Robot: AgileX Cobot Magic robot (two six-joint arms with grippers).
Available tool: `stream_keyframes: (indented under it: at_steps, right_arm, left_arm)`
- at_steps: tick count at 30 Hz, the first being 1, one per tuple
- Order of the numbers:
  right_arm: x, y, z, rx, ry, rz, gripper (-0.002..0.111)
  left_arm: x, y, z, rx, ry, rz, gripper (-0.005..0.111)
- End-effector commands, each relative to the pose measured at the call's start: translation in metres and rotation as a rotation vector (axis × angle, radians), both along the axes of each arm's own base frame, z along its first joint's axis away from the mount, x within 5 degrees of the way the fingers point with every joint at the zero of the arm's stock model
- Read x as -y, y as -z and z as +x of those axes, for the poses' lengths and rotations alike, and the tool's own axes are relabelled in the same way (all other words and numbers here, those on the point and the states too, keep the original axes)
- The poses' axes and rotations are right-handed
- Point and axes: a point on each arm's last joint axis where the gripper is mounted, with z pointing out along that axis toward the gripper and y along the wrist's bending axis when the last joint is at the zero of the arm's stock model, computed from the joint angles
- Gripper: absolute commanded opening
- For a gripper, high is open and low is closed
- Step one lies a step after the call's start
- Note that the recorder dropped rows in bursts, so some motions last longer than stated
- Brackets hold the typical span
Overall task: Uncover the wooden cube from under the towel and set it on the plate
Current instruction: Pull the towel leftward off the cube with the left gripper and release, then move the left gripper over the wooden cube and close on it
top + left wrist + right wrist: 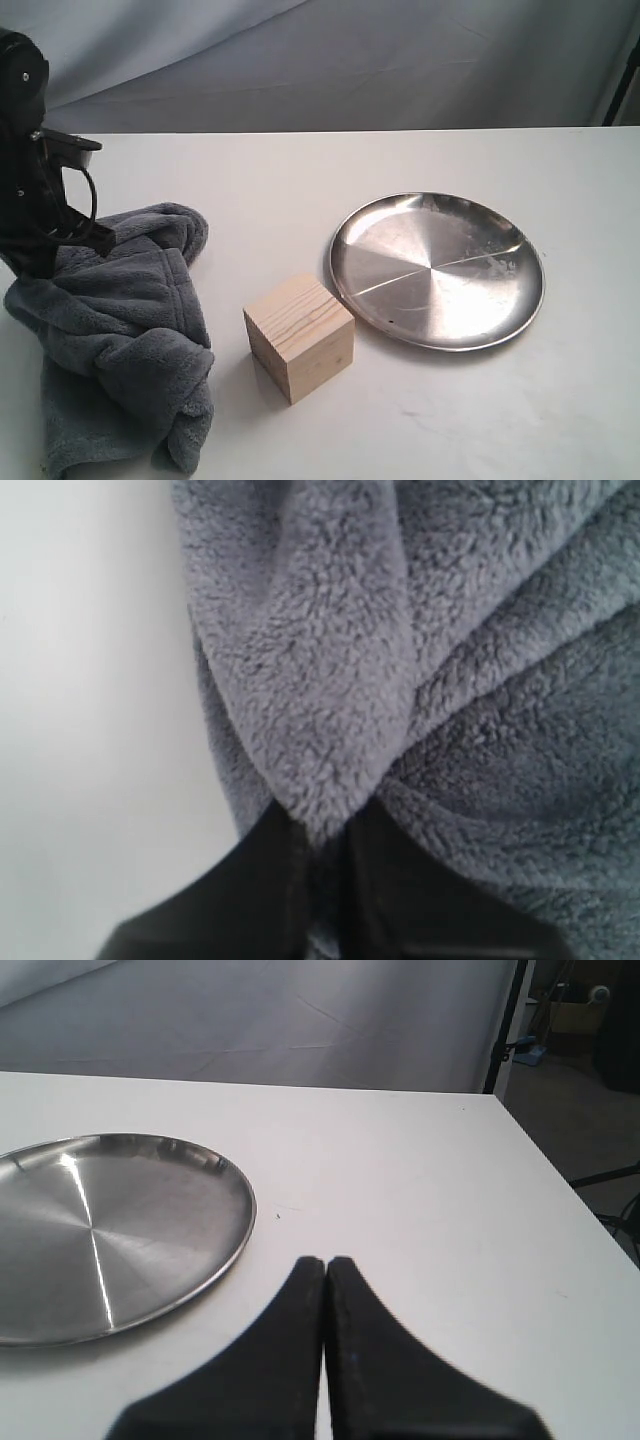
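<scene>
Wooden cube [300, 335] stands uncovered on the white counter [300, 170], near the front and about the middle of the scene, one corner turned toward the near edge, its grain lines showing on top. To its right and a little farther back lies the plate [437, 270], close beside the cube; whether they touch cannot be told. The plate holds nothing. The towel [120, 330] is bunched in a heap to the left of the cube, near it but apart. The left tool [322, 842] is clamped on a raised fold of the towel, the cloth pinched between its two black fingers. The right tool [325, 1265] is closed on nothing, fingertips pressed together and pointing nearly level, well short of the plate.
</scene>
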Motion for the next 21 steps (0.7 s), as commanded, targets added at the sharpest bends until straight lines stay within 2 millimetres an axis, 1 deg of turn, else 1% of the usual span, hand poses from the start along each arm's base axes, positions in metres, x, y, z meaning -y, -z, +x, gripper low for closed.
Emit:
stream_keyframes:
  at_steps: [1, 4, 7, 9, 13, 15, 17, 19, 21]
  right_arm:
    - [0.0, 0.001, 0.0, 0.003, 0.001, 0.013, 0.0]
    - [0.0, 0.001, 0.0, 0.003, 0.001, 0.013, 0.0]
    - [0.0, 0.001, 0.0, 0.003, 0.001, 0.013, 0.0]
    - [0.0, 0.001, 0.0, 0.003, 0.001, 0.013, 0.0]
    - [0.0, 0.001, 0.0, 0.003, 0.001, 0.013, 0.0]
    - [0.0, 0.001, 0.0, 0.003, 0.001, 0.013, 0.0]
    - [0.0, 0.001, 0.0, 0.003, 0.001, 0.013, 0.0]
    - [0.0, 0.001, 0.0, 0.003, 0.001, 0.013, 0.0]
    - [0.0, 0.001, 0.0, 0.003, 0.001, 0.013, 0.0]
  left_arm:
    - [-0.005, 0.0, 0.0, 0.003, -0.006, -0.011, 0.007]
    - [-0.005, 0.0, 0.0, 0.002, 0.0, -0.011, 0.021]
    - [-0.007, 0.0, 0.0, 0.005, 0.008, 0.004, 0.039]
    - [-0.007, 0.0, 0.0, 0.006, 0.011, 0.01, 0.054]
    - [-0.006, 0.0, -0.001, -0.003, 0.0, 0.001, 0.077]
    - [-0.006, 0.0, -0.001, -0.004, -0.003, -0.003, 0.082]
    - [-0.006, -0.003, -0.001, 0.004, -0.003, -0.004, 0.084]
    - [-0.005, -0.01, 0.001, 0.029, -0.005, -0.012, 0.084]
    - [-0.003, -0.022, 0.005, 0.07, -0.01, -0.032, 0.083]
